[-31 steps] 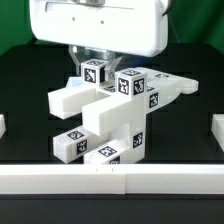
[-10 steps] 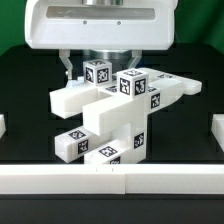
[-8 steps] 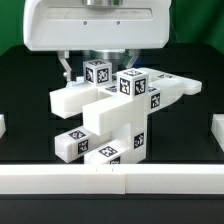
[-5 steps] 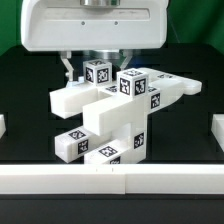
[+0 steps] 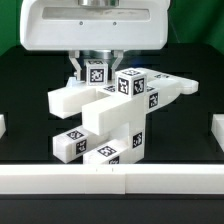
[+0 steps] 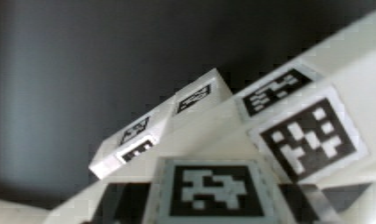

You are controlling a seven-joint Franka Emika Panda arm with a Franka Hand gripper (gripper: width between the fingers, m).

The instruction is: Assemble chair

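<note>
The chair [image 5: 110, 115] stands as a partly joined cluster of white blocky tagged parts in the middle of the black table. Two bars stick up at its top, with tags on their ends. My gripper [image 5: 95, 70] comes straight down from above. Its two fingers [image 5: 78, 68] press against both sides of the left bar's end, so it is shut on the bar. In the wrist view the bar's tagged end [image 6: 211, 190] sits between the dark fingers [image 6: 128, 198], and other tagged faces of the chair [image 6: 306, 125] lie beyond it.
A low white rail [image 5: 110, 180] runs along the table's front edge. Short white blocks stand at the exterior view's left edge [image 5: 3, 126] and right edge [image 5: 216, 130]. The arm's large white wrist housing [image 5: 95, 25] fills the space above the chair.
The fingers have closed inward from either side onto the left upright bar's tagged end. That bar has turned.
</note>
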